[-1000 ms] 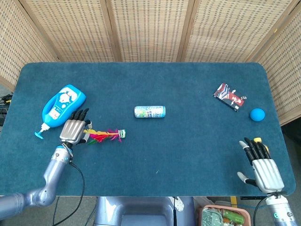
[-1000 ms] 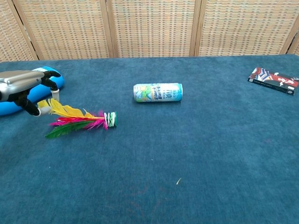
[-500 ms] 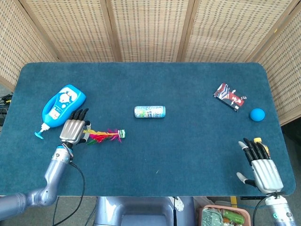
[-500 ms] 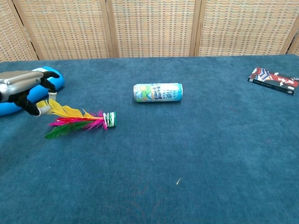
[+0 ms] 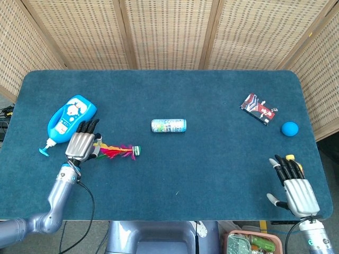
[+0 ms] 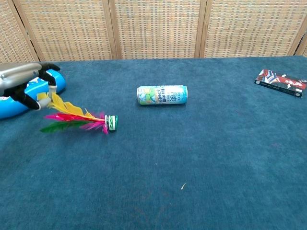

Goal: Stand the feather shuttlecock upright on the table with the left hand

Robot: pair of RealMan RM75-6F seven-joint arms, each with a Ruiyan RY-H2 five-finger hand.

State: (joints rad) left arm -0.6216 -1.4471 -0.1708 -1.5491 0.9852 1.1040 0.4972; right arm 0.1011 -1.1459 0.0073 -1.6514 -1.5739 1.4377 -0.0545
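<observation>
The feather shuttlecock lies on its side on the blue table, left of centre, with pink, green and yellow feathers pointing left and its green-and-white base to the right. My left hand is at the feather end and pinches the yellow feather tip. That end is raised a little while the base touches the cloth. In the chest view the left hand shows at the left edge. My right hand is held above the table near the front right edge, fingers spread, holding nothing.
A blue bottle lies just behind the left hand. A drink can lies on its side at the table's centre. A dark snack packet and a blue ball sit at the far right.
The left hand has lifted slightly and drawn back to the left, raising the feather end of the shuttlecock; the base slid a little left. The right hand has not moved.
</observation>
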